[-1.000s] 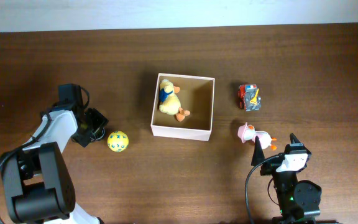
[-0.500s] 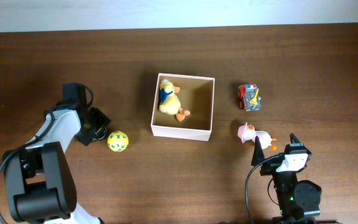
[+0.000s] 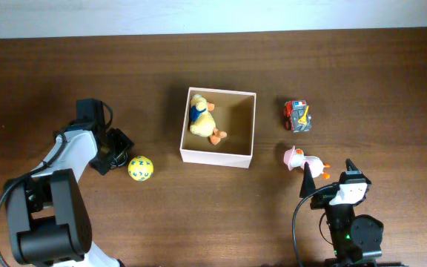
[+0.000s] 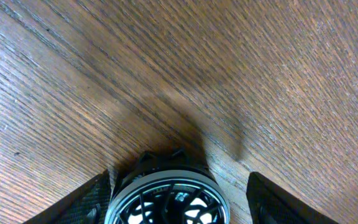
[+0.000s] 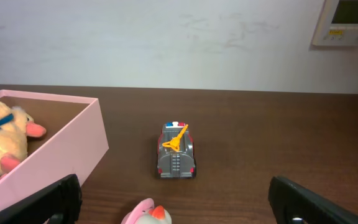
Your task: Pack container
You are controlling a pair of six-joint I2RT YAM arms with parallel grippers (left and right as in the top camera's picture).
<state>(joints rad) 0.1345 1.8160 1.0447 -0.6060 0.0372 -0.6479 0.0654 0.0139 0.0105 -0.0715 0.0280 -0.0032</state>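
Observation:
The container (image 3: 215, 157) is a square white box with a tan inside, at the table's middle. A yellow plush duck (image 3: 202, 119) lies in its left half. In the right wrist view the container (image 5: 61, 155) looks pinkish, with the plush duck (image 5: 5, 134) inside. My left gripper (image 3: 116, 153) is open and empty, low over the wood just left of a yellow ball (image 3: 141, 168); the left wrist view shows a round black object with a silver rim between its fingers (image 4: 179, 182). My right gripper (image 3: 329, 176) is open and empty, beside a pink-and-white duck toy (image 3: 302, 162).
A red-and-grey toy truck (image 3: 297, 116) stands right of the container; in the right wrist view it (image 5: 176, 151) sits ahead of the open fingers (image 5: 179, 205), with the duck toy (image 5: 148, 213) at the bottom edge. A white wall lies beyond the table's far edge.
My left gripper has shifted slightly right, closer to the yellow ball. The right arm and all the toys have not moved.

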